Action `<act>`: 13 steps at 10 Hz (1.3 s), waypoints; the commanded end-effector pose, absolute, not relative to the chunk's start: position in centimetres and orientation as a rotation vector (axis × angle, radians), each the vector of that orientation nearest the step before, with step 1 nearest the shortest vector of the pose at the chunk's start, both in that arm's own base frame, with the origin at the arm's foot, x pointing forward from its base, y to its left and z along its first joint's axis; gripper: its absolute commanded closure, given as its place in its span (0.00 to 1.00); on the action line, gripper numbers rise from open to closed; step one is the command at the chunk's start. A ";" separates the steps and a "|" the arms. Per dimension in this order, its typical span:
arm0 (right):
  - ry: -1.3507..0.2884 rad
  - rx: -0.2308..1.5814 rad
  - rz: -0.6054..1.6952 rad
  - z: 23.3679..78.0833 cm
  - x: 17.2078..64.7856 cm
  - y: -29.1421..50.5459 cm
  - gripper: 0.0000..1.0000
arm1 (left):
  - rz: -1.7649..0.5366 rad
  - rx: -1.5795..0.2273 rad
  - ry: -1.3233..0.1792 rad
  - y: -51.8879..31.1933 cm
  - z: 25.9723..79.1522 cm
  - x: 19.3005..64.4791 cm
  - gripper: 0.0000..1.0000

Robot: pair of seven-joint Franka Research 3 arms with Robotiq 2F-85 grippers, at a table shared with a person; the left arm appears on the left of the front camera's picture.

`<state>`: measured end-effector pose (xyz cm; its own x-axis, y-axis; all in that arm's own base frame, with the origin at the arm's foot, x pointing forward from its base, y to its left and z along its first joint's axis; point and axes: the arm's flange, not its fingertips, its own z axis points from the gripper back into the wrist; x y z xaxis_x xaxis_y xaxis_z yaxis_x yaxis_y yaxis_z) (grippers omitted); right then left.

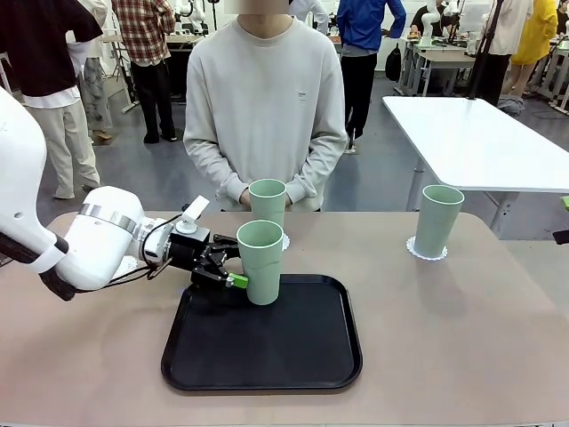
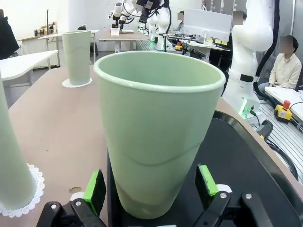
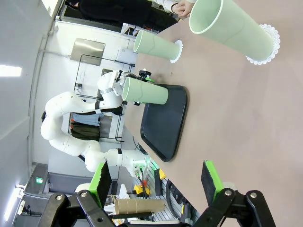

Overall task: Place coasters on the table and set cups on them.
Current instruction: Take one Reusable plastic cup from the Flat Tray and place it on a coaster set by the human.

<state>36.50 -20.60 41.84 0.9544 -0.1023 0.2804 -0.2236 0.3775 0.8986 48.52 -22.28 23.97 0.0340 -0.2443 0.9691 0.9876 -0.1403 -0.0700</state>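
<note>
I am holding my left claw (image 2: pixel 150 189) spread wide around the base of the cup (image 2: pixel 158 132) standing on the tray (image 2: pixel 255 165), ready to squeeze low and evenly before carrying it toward the table (image 2: pixel 71 123) beyond.

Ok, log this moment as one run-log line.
left hand: open, straddling cup on tray | right hand: open, empty | other two cups: on coasters
</note>
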 end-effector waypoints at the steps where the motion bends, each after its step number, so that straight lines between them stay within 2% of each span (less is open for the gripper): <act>1: -0.309 1.186 0.069 41.9 36.6 -20.5 0.00 | -1.418 -1.145 -0.939 -23.8 23.1 48.7 0.00; 4: -0.309 1.186 0.069 41.9 36.6 -20.5 0.00 | -1.427 -1.152 -0.906 -25.8 22.2 48.6 0.00; 8: -0.309 1.186 0.069 41.9 36.6 -20.5 0.00 | -1.445 -1.182 -0.988 -26.6 22.0 48.7 0.00; 9: -0.309 1.186 0.069 41.9 36.6 -20.5 0.00 | -1.453 -1.193 -0.985 -26.3 22.4 48.6 0.59; 10: -0.309 1.186 0.069 41.9 36.6 -20.5 0.00 | -1.459 -1.194 -0.979 -26.0 22.7 48.3 0.59; 11: -0.309 1.186 0.069 41.9 36.6 -20.5 0.00 | -1.466 -1.184 -0.964 -25.7 23.0 47.8 1.00; 12: -0.309 1.186 0.069 41.9 36.6 -20.5 0.00 | -1.485 -1.171 -0.969 -25.3 23.7 46.9 0.64; 13: -0.309 1.186 0.069 41.9 36.6 -20.5 0.00 | -1.497 -1.163 -0.965 -24.5 25.0 45.9 1.00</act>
<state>36.50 -20.61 41.84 0.9544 -0.1023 0.2804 -0.2235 0.3775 0.8986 47.69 -25.69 23.50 -0.0230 -0.2270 0.9736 0.9789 -0.2029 -0.0242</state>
